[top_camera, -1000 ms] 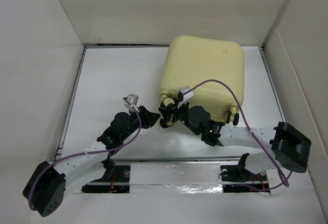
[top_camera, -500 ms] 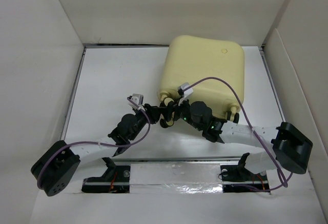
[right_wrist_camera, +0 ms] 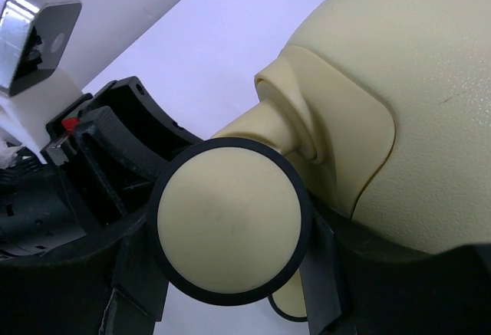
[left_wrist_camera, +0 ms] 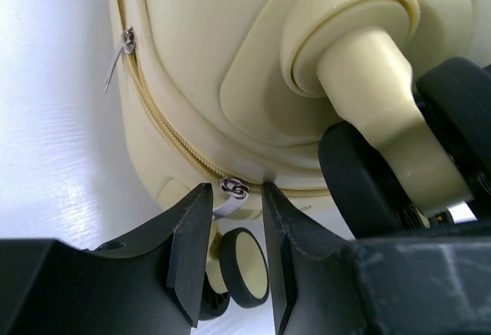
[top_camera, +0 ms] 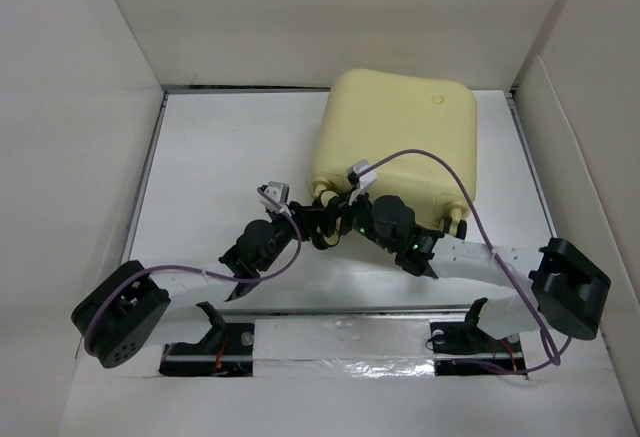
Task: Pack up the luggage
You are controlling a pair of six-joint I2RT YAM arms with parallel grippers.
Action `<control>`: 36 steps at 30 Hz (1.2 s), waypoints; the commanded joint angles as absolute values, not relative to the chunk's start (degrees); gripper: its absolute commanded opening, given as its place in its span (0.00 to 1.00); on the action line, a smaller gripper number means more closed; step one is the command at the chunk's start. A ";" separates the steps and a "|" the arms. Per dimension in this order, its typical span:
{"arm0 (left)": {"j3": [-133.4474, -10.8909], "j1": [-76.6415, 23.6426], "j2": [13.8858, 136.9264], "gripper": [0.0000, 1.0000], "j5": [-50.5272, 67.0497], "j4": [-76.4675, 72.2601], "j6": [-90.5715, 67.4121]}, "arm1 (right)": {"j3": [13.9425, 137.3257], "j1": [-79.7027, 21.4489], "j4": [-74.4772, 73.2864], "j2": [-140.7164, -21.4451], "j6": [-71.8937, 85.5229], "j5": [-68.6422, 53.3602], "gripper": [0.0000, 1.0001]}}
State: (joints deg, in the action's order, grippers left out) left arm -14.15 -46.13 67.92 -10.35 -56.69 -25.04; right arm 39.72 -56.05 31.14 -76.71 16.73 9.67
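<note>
The luggage (top_camera: 395,142), a pale yellow hard-shell suitcase, lies closed on the white worktop (top_camera: 230,147), right of centre and towards the back wall, its small round emblem (top_camera: 436,100) facing up. Both arms meet at its near left corner. The left pincer (left_wrist_camera: 235,197) stands narrowly spread, its two black fingertips either side of a metal zipper pull (left_wrist_camera: 234,188) on the yellow zip seam. The wrist view does not show whether they touch it. A second zipper pull (left_wrist_camera: 126,41) hangs farther along the same seam. The right pincer (right_wrist_camera: 230,231) is clamped on a yellow-and-black wheel (right_wrist_camera: 230,212) at that corner, a finger against each side of the tyre. Another wheel (left_wrist_camera: 242,266) shows just beneath the left fingertips.
</note>
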 commanded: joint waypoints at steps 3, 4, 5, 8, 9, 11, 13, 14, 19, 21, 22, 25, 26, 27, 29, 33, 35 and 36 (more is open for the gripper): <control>-18.98 -46.32 71.71 0.29 -10.02 -60.03 -23.29 | 45.26 -55.20 42.36 -74.44 18.98 8.96 0.00; -19.25 -46.32 72.41 0.29 -10.37 -59.94 -23.29 | 45.26 -55.20 42.36 -74.36 18.98 8.88 0.00; -19.42 -46.32 72.60 0.29 -10.89 -59.77 -23.47 | 45.26 -55.20 42.19 -74.27 18.98 8.79 0.00; -19.60 -46.32 72.42 0.29 -13.35 -59.59 -23.56 | 45.09 -55.20 42.36 -74.18 18.81 8.26 0.00; -19.86 -46.32 72.42 0.28 -13.53 -59.50 -23.38 | 44.91 -55.20 42.54 -74.18 18.81 8.09 0.00; -20.21 -46.32 72.51 0.26 -13.45 -59.15 -23.20 | 44.83 -55.20 42.89 -74.53 18.90 7.39 0.00; -20.48 -46.32 72.86 0.25 -12.83 -59.24 -23.38 | 45.00 -55.20 43.42 -74.79 18.98 6.68 0.00; -20.57 -46.32 73.47 0.25 -12.66 -59.24 -23.38 | 45.00 -55.20 43.50 -75.06 18.98 6.59 0.00; -19.08 -46.32 74.01 0.07 -12.30 -59.41 -23.64 | 45.17 -55.20 43.59 -75.15 18.98 6.59 0.00; -18.46 -46.32 73.30 0.01 -12.39 -59.59 -23.56 | 45.26 -55.20 43.51 -75.15 18.90 6.59 0.00; -18.46 -46.32 72.95 0.01 -12.31 -59.33 -23.21 | 45.26 -55.20 43.51 -75.15 18.90 6.68 0.00; -19.42 -46.32 73.30 0.01 -12.92 -58.36 -22.77 | 45.09 -55.20 43.59 -75.06 18.90 6.42 0.00; -19.60 -46.32 73.39 0.01 -13.27 -58.27 -22.76 | 45.09 -55.20 43.59 -74.97 18.90 6.24 0.00; -20.03 -46.32 73.39 0.00 -14.14 -57.92 -22.85 | 44.91 -55.20 43.59 -74.88 18.90 6.24 0.00; -20.39 -46.32 72.95 0.00 -15.29 -57.22 -22.85 | 44.56 -55.20 43.59 -74.53 18.90 6.15 0.00; -21.88 -46.32 68.58 0.00 -29.45 -47.43 -23.73 | 42.11 -55.20 44.03 -72.17 18.90 6.24 0.00; -21.97 -44.32 67.51 0.00 -29.71 -46.59 -23.90 | 41.40 -55.20 44.03 -71.72 18.90 5.98 0.00; -22.06 -42.99 67.07 0.00 -29.27 -45.36 -24.25 | 40.96 -55.20 43.95 -70.94 18.81 5.89 0.00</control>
